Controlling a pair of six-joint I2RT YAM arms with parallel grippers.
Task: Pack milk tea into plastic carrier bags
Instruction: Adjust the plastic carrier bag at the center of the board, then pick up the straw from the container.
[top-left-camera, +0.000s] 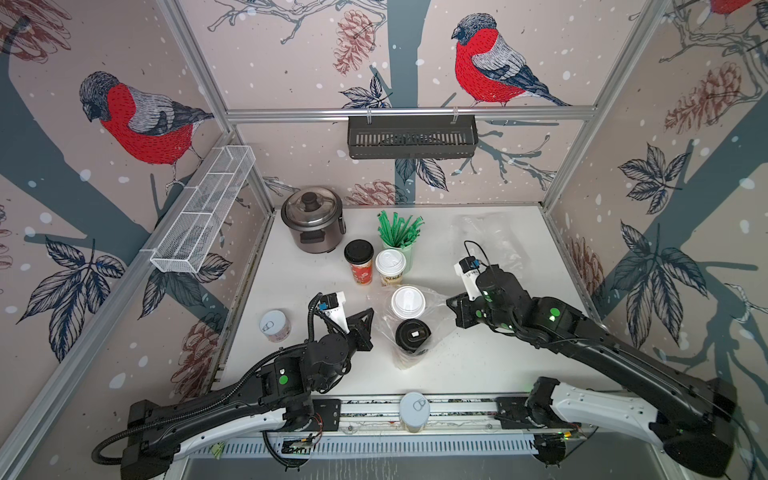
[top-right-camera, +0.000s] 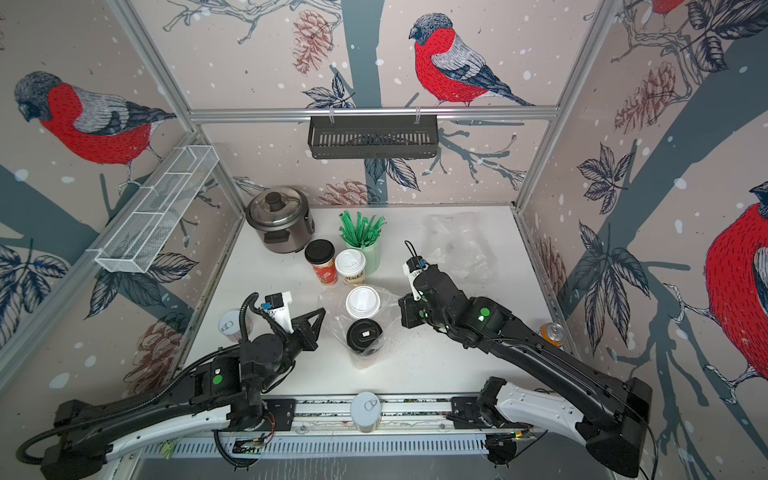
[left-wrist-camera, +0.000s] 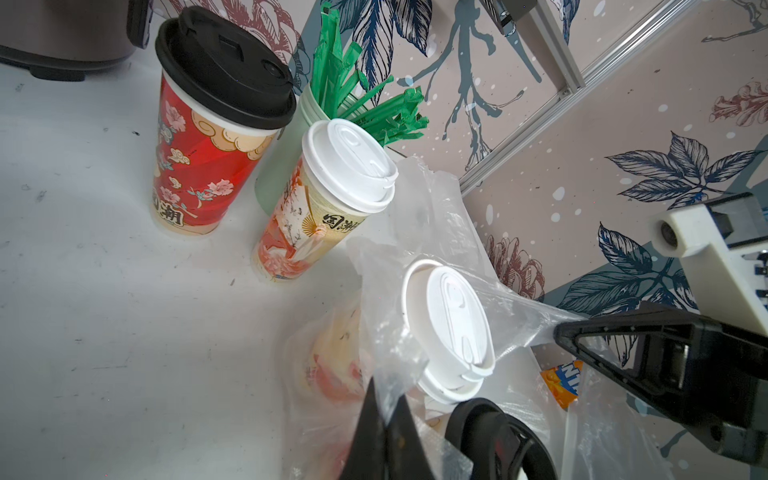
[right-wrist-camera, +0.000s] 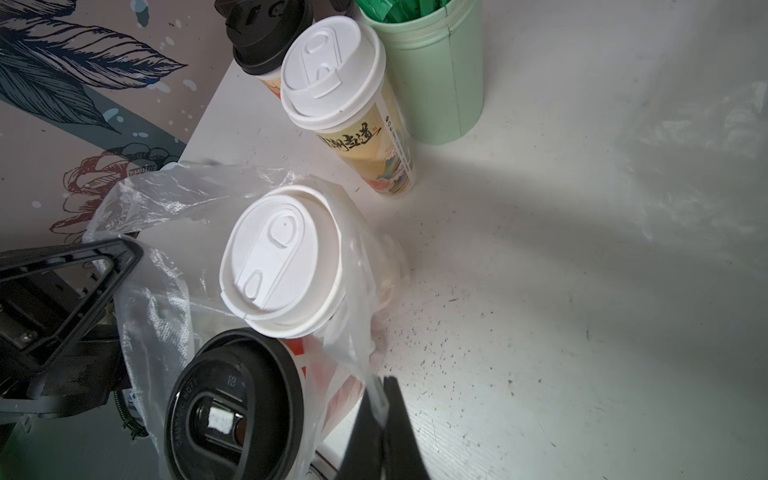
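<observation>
Bagging, first pair: left gripper (left-wrist-camera: 386, 405) and right gripper (right-wrist-camera: 384, 392) each clamp the carrier bag (top-left-camera: 434, 323) at its rim; white-lidded cup (top-left-camera: 408, 302) and black-lidded cup (top-left-camera: 412, 334) stand inside, between them. Next, I judge: lift evenly, cups upright.

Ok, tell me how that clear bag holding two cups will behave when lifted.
Likely floppy: the clear bag is thin, crinkled film. It should sag under the white-lidded cup and black-lidded cup inside, which may lean together.
</observation>
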